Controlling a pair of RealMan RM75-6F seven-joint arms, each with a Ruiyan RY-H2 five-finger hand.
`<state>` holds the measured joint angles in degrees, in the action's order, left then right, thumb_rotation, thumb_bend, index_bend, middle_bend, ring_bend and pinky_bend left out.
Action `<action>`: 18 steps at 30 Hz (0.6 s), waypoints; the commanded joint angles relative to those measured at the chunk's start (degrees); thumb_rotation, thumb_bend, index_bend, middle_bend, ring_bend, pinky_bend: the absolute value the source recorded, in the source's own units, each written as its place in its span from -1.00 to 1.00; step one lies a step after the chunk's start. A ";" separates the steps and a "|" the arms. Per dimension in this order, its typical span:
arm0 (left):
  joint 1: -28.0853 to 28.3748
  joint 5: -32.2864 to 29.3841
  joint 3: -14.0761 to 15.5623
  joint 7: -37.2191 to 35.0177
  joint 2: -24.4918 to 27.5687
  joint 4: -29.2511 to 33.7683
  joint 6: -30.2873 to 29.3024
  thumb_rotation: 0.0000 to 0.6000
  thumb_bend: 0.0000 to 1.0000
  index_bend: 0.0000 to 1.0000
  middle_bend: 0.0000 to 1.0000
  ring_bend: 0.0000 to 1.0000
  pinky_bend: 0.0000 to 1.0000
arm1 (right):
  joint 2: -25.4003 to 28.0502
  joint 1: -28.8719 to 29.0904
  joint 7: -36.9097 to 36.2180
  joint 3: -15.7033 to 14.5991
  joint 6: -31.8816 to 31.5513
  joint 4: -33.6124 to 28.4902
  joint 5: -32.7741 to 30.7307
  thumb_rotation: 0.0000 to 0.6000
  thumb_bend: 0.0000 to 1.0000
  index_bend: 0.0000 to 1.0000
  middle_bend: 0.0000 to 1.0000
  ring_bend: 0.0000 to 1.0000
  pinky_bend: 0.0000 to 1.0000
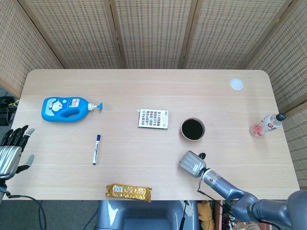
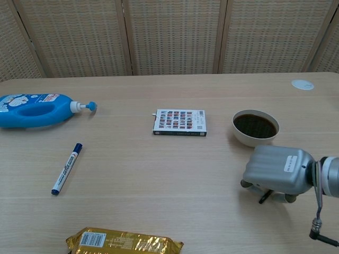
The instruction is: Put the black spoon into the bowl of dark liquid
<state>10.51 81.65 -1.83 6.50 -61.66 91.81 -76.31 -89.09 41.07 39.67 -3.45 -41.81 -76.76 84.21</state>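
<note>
Right grey metal hand (image 2: 278,172) palm-down over pale wooden tabletop (image 1: 144,96), near-right, fingers curled over thin black spoon (image 2: 264,197). Spoon held tilted in hand, off tabletop, just near of white bowl of dark liquid (image 1: 193,129). Left hand (image 1: 12,151) at far-left edge, fingers spread, holding nothing.

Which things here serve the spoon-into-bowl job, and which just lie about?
Job: black spoon, mostly hidden under the right hand; bowl of dark liquid.

Lying about: blue bottle, marker, patterned box, gold packet, small bottle, white disc.
</note>
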 commanded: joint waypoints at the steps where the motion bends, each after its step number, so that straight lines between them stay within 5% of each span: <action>1: -0.05 -0.16 0.04 -0.12 -0.01 -0.13 0.10 1.00 -0.17 -1.00 -1.00 -1.00 -1.00 | 0.20 -0.01 0.46 -0.42 0.79 -0.07 -0.88 1.00 -0.11 0.13 0.63 0.45 0.38; 18: -0.24 0.18 0.14 -0.36 0.15 -0.10 -0.35 1.00 -0.17 -1.00 -1.00 -1.00 -1.00 | 1.87 -0.81 -0.35 -1.07 -1.41 -1.57 -1.21 1.00 0.17 0.19 0.66 0.48 0.41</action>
<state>10.27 81.83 -1.69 6.14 -61.52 91.71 -76.65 -87.57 40.37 39.53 -4.58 -42.87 -77.98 82.92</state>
